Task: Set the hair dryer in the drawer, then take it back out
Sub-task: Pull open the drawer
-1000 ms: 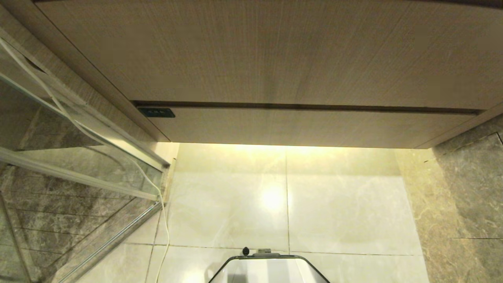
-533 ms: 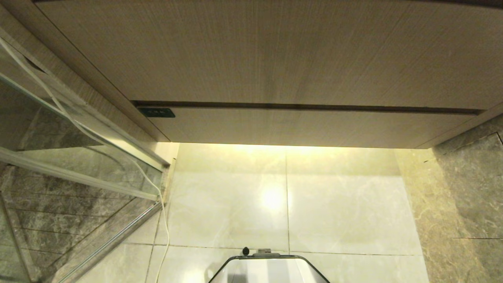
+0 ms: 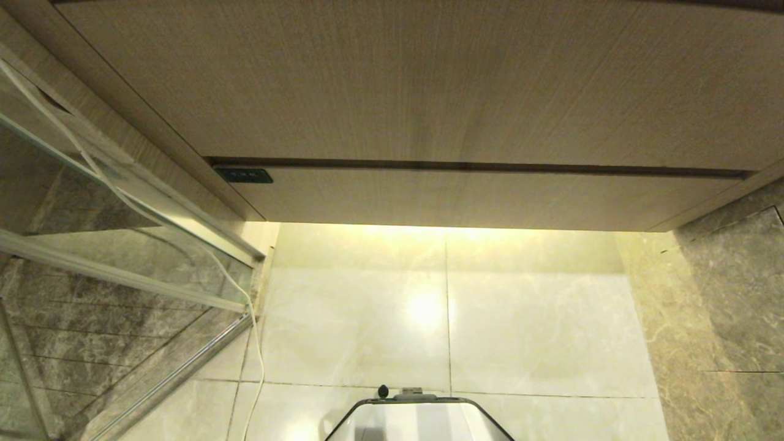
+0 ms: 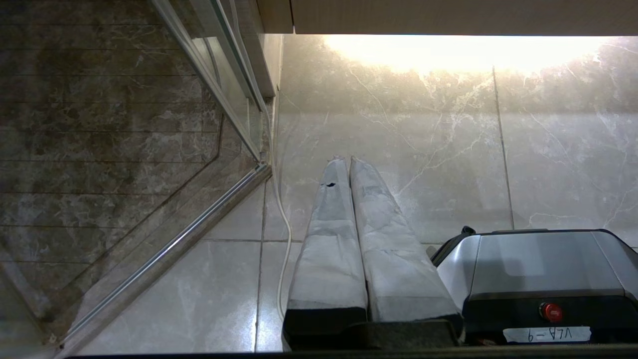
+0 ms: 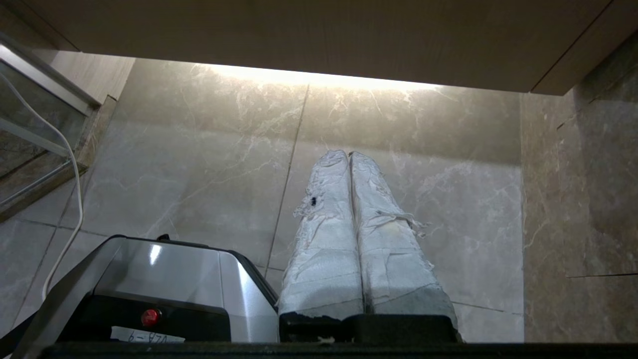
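Nearest you, the robot's base (image 3: 419,419) shows at the bottom edge of the head view, a grey housing with a red button (image 4: 551,312) and a handwritten label.

Left gripper (image 4: 345,160): hangs beside the base over the floor, its two cloth-wrapped fingers (image 4: 331,234) pressed together, nothing between them.

Right gripper (image 5: 347,153): hangs on the other side of the base, wrapped fingers (image 5: 326,234) likewise closed tip to tip and empty; the wrapping is frayed.

Floor (image 3: 527,318): pale glossy marble tiles with a bright glare spot; darker marble at your right.

Cable (image 3: 254,331): thin and white, running along the floor at your left beside a glass panel (image 3: 92,245) in a metal frame.

Beyond the floor, the cabinet: a narrow lower front (image 3: 478,199) with a small dark label (image 3: 244,176) at its left end, and above it a taller front (image 3: 398,79), both shut, light glowing beneath.

Hair dryer: you cannot see it in any view. Drawer: you cannot tell which front it is.
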